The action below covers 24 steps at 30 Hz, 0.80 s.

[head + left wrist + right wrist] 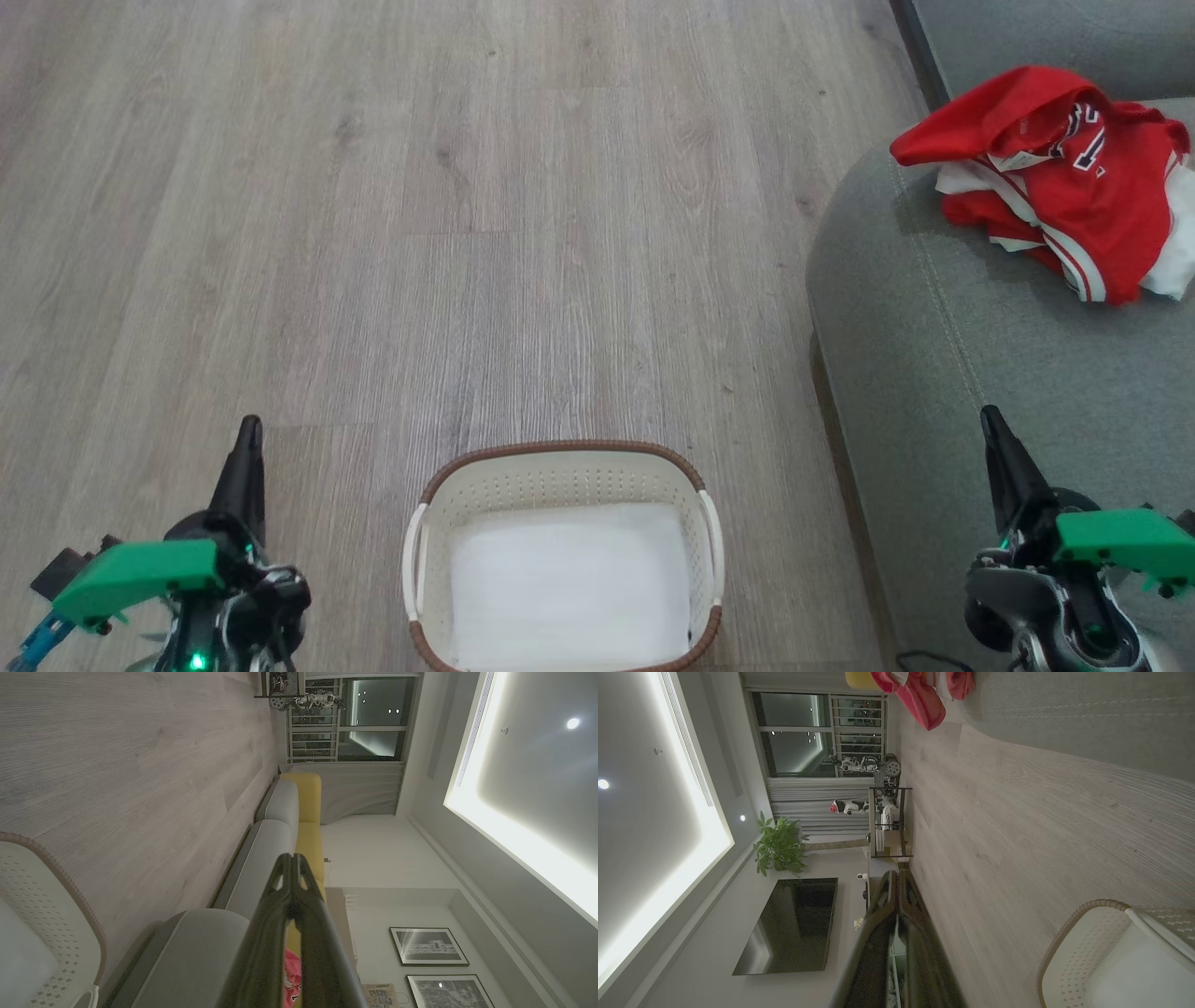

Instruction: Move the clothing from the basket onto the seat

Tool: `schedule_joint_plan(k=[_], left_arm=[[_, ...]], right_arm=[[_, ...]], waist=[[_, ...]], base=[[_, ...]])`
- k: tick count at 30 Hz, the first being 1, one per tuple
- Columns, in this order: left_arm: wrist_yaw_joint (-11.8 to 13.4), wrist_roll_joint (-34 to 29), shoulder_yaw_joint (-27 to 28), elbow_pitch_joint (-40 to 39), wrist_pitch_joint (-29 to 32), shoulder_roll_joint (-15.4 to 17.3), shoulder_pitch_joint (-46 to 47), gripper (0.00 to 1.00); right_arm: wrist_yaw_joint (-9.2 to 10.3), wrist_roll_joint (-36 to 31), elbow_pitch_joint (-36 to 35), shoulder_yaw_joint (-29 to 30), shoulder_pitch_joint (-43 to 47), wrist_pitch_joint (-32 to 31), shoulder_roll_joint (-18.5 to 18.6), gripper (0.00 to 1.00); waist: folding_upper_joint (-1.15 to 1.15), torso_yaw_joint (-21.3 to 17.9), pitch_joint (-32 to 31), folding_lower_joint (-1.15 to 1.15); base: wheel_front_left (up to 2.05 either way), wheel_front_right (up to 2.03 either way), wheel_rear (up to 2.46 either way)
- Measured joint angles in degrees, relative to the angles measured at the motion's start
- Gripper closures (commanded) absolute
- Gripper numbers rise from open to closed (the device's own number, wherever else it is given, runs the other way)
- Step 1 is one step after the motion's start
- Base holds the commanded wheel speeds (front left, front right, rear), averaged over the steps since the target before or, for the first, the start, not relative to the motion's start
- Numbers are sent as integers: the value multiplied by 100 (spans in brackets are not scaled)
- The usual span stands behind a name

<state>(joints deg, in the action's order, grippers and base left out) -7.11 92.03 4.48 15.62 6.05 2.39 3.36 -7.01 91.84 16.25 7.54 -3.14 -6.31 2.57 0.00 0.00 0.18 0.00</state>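
Nearest to the head camera are the left gripper (pixel 247 437) at the near left and the right gripper (pixel 990 422) at the near right, both pointing away from the robot. In each wrist view the jaws are pressed together with nothing between them. Wooden floor (pixel 467 233) takes most of the scene. On the right is the seat (pixel 971 373), grey-green, with a rounded corner. Between the two grippers, on the floor and near that corner, stands the basket (pixel 560 450); inside it I see its white bottom and no red fabric. The clothing (pixel 1055 177) lies in a crumpled heap on the far part of the seat, well apart from the basket. So I judge that the transfer is still to be done. The next move calls for no grasp, perhaps a check that nothing slips off, because one red fold lies close to the seat's left edge. To the head view, the left wrist view adds yellow cushions (pixel 308 812) farther along the sofa and framed pictures (pixel 427 946) on a wall; the right wrist view adds a dark screen (pixel 794 924) and a plant (pixel 780 844).
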Motion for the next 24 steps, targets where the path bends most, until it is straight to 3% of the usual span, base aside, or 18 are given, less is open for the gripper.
schedule_joint_plan(k=[24], left_arm=[[0, 0, 0, 0, 0, 0, 0, 100]], right_arm=[[0, 0, 0, 0, -1, 0, 0, 100]], waist=[[0, 0, 0, 0]], base=[[0, 0, 0]])
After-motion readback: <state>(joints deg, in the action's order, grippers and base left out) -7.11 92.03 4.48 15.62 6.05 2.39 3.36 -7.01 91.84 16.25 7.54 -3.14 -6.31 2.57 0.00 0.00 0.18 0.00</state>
